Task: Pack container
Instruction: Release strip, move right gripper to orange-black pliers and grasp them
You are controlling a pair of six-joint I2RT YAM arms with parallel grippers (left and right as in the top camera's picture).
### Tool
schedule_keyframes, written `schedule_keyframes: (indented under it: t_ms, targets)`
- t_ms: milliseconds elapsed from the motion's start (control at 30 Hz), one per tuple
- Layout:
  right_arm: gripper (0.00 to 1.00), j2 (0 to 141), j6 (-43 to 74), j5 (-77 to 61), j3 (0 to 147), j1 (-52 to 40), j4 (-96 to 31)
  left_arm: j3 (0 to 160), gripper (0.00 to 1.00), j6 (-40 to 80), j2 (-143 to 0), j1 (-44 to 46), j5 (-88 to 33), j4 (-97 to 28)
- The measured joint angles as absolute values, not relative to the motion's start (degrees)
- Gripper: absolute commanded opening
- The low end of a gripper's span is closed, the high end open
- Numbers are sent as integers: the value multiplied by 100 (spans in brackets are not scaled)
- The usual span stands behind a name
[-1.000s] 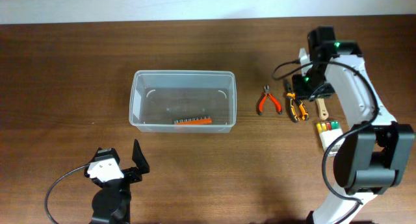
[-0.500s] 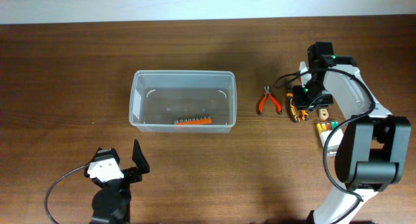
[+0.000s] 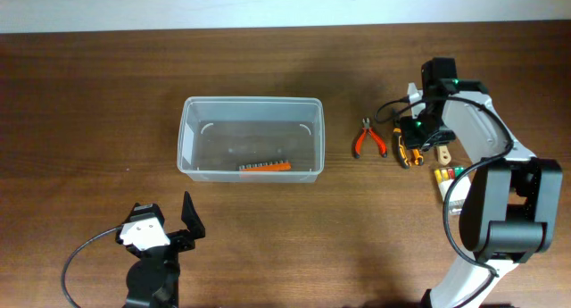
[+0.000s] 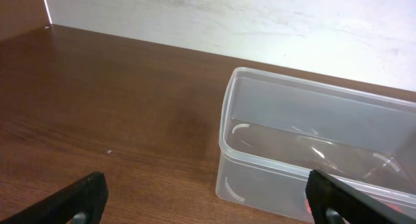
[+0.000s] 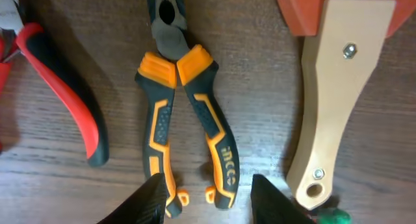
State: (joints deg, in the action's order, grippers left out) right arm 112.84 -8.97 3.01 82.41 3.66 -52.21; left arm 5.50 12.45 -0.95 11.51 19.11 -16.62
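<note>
The clear plastic container [image 3: 251,138] sits left of centre on the table, with an orange bit holder [image 3: 264,166] inside; it also shows in the left wrist view [image 4: 312,146]. My right gripper [image 3: 413,140] is open, low over the orange-and-black pliers [image 5: 182,120], its fingertips [image 5: 209,199] on either side of the handle ends. Red-handled pliers [image 3: 368,139] lie just left of them [image 5: 65,100]. My left gripper [image 3: 165,226] is open and empty near the front edge, its fingertips [image 4: 208,198] apart before the container.
A wooden-handled scraper [image 5: 331,100] lies right of the orange pliers. A small set with green and yellow parts [image 3: 451,174] lies in front of it. A white wall [image 4: 260,23] borders the table's far edge.
My right gripper came toward the front and down over the orange-and-black pliers, then held nearly still. The left arm and the container have not moved.
</note>
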Motion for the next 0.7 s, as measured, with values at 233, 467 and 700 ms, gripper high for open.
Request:
schedule_keyframes:
  t_ms: [233,467,700]
  targets:
    - [42,11292,-952,303,8051,366,-4947,550,99,1245,-95,1151,1911,-1660]
    - [41,11380,-1050,305,8051,414,-4897,550,99,1245,-95,1151,1911,-1662]
    - [41,11747,-1120,305,8047,574,-4825,550,99,1245,-95,1151,1911,-1662]
